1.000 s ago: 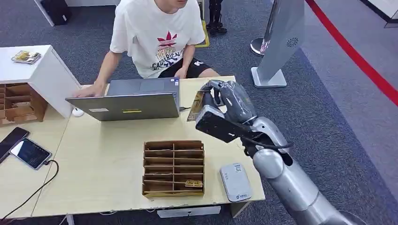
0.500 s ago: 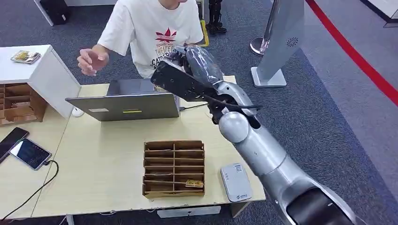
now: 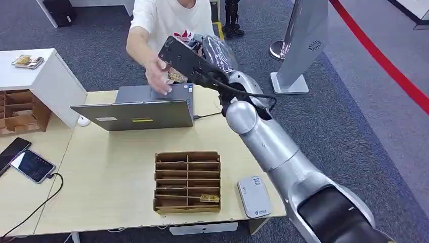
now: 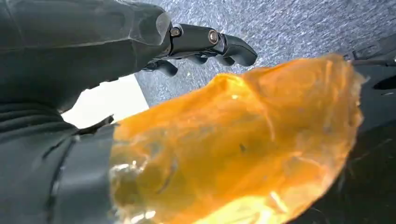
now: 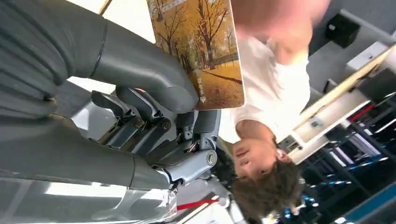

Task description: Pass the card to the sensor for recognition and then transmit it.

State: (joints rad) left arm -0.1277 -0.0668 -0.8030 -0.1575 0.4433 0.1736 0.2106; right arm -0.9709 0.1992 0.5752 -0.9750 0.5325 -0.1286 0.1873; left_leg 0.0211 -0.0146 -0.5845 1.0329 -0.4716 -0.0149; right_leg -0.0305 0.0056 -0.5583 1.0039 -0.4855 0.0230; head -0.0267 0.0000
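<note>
While the card (image 5: 203, 51), printed with yellow autumn trees, sits pinched between the thumb and fingers of my right hand (image 3: 202, 58), I hold it raised over the far edge of the table (image 3: 101, 182), above the open laptop (image 3: 136, 109). A person's hand (image 3: 159, 78) reaches in just beside the card. My left hand (image 4: 84, 51) hangs over grey carpet (image 4: 299, 23), its dark fingers spread open; whether they hold anything I cannot tell.

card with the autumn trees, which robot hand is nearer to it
Right. The right hand holds the card, thumb pressed on its face, raised over the laptop toward the person's hand. The left hand hangs over carpet, fingers apart, away from the card.
</note>
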